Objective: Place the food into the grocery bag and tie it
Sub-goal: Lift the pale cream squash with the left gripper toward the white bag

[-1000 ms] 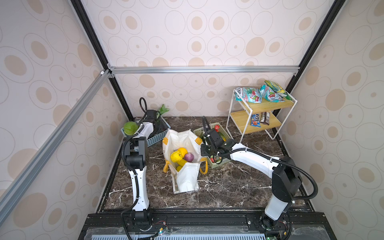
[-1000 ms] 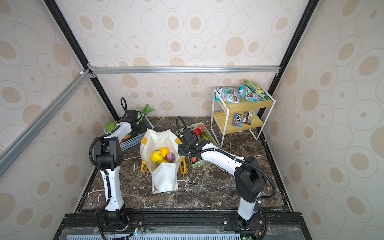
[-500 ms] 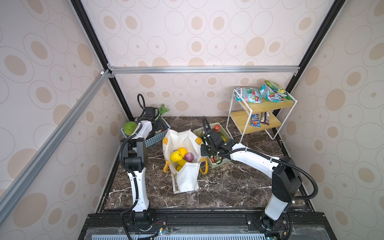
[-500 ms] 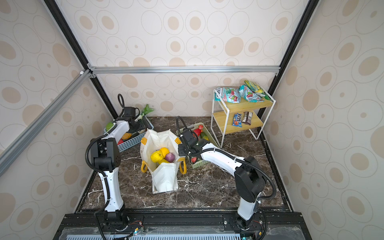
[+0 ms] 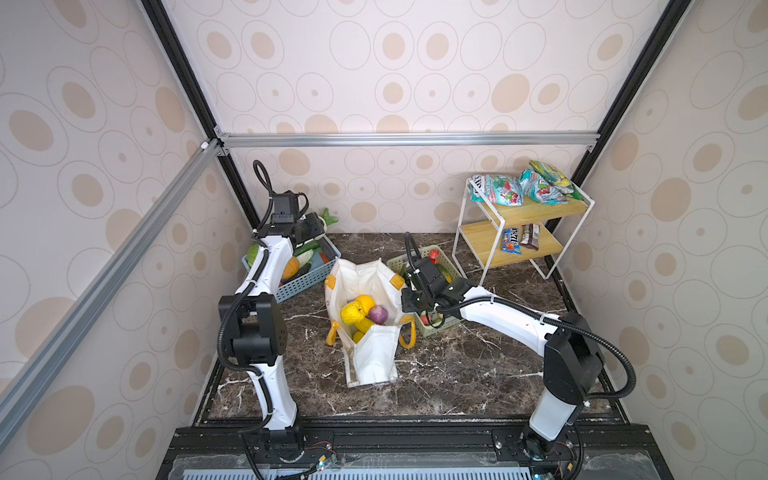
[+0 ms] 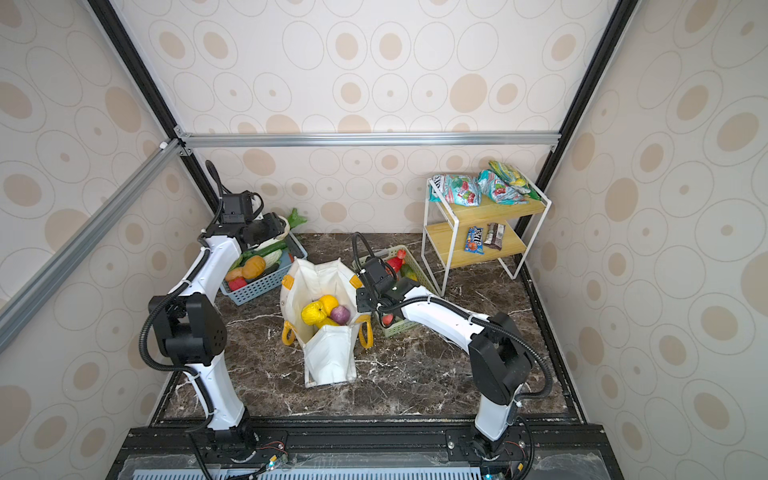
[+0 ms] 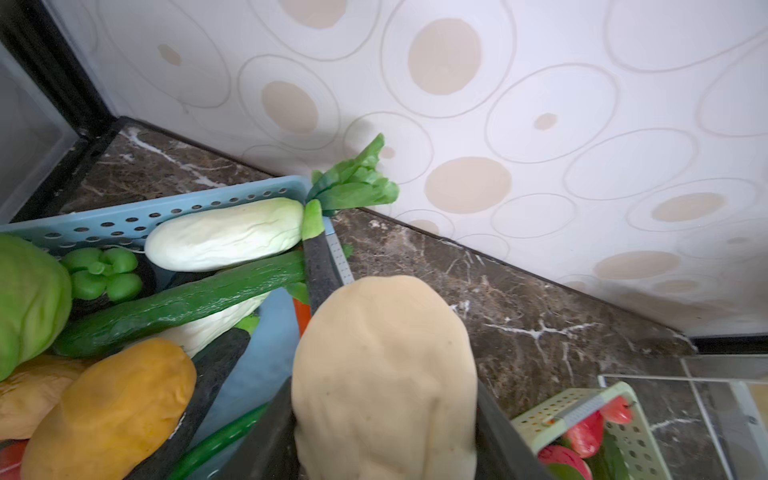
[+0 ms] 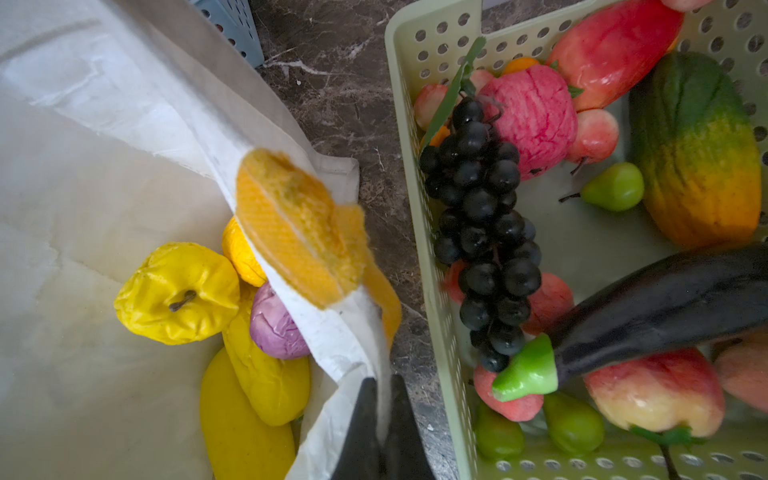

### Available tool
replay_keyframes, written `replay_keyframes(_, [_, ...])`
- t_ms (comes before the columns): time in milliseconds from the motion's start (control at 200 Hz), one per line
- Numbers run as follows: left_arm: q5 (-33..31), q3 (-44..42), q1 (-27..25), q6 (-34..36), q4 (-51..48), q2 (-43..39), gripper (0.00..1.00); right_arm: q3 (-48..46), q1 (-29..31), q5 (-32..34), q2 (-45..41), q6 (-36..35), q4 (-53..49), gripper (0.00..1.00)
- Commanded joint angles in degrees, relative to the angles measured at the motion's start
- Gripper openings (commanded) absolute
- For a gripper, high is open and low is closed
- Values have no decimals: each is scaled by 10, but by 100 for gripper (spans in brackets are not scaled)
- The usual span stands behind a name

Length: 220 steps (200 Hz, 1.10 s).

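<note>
The cream-white grocery bag (image 5: 370, 357) (image 6: 330, 357) stands open at mid-table. In it lie a yellow fruit (image 8: 178, 291), an orange (image 8: 241, 253), a purple onion (image 8: 274, 328) and long yellow fruits (image 8: 266, 378). My right gripper (image 8: 382, 399) (image 5: 406, 300) is shut on the bag's right rim, just below an orange strap handle (image 8: 299, 232). My left gripper (image 7: 384, 415) (image 5: 313, 229) hangs over the far end of the blue basket (image 5: 307, 280). It is shut on a pale beige lumpy piece of food (image 7: 382, 374).
The blue basket (image 7: 232, 199) holds a white radish, a cucumber, a green cabbage and orange pieces. A green basket (image 8: 432, 208) (image 5: 440, 330) right of the bag holds black grapes, an eggplant and red fruits. A white-framed shelf (image 5: 519, 232) with snack packets stands at the back right.
My left arm has risen a little over the blue basket with the pale food in its jaws and turned slightly leftward. The right arm and the bag have not moved.
</note>
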Motion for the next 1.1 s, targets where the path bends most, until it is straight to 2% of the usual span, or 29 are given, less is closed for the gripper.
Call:
replay_keyframes(0, [68,-22,1,-31,40,-39,51,3,-1,-5,-8,2,-14,3])
replay_keyframes(210, [145,-88,-5,-69,93,-95,51,1,-1,-3,-8,2,-13,3])
replay_keyframes(435, [193,-189,-32,-108,161,-174,52,12,-1,-3,0,2,-12,3])
replay_keyframes(795, [186,-274,-95,-110,160,-273,53,23,-1,-3,-4,-5,-13,3])
replay_keyframes(1095, [144,-349,-184,-100,145,-337,53,43,-1,-4,1,-16,-20,3])
